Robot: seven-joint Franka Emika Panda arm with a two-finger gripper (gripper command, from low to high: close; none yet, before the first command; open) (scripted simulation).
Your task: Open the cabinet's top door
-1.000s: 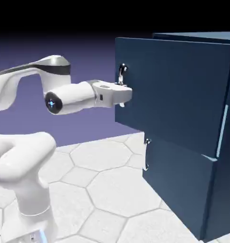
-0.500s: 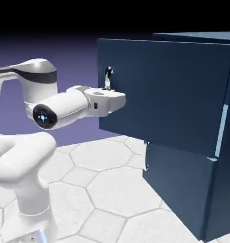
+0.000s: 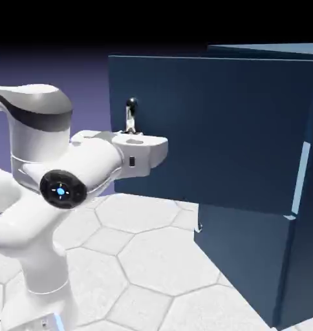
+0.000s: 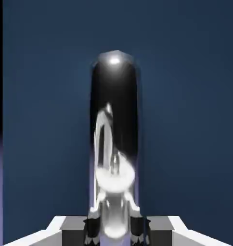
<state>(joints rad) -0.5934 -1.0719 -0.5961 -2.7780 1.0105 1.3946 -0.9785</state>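
The tall navy cabinet (image 3: 309, 213) stands at the exterior view's right. Its top door (image 3: 230, 129) is swung well out from the body, with its free edge far to the left. Near that edge stands the vertical silver bar handle (image 3: 130, 114). My gripper (image 3: 136, 134) is shut on the handle's lower part, and the white hand lies level against the door's face. In the hand view the shiny handle (image 4: 113, 120) rises large up the middle before the navy door (image 4: 186, 96), with my gripper (image 4: 114, 226) clamped on its base and the dark fingertips (image 4: 93, 226) pressed to its sides.
Below the top door the shorter navy panel (image 3: 246, 258) sits flush, its small silver handle (image 3: 198, 227) just showing under the open door's lower edge. The arm's white elbow (image 3: 61, 187) and base link (image 3: 36, 258) fill the lower left over the hexagon-tiled floor (image 3: 159, 258).
The top door has swung further open, its handle edge travelling to the exterior view's left. My gripper kept hold of the handle and moved left with it while the arm folded back.
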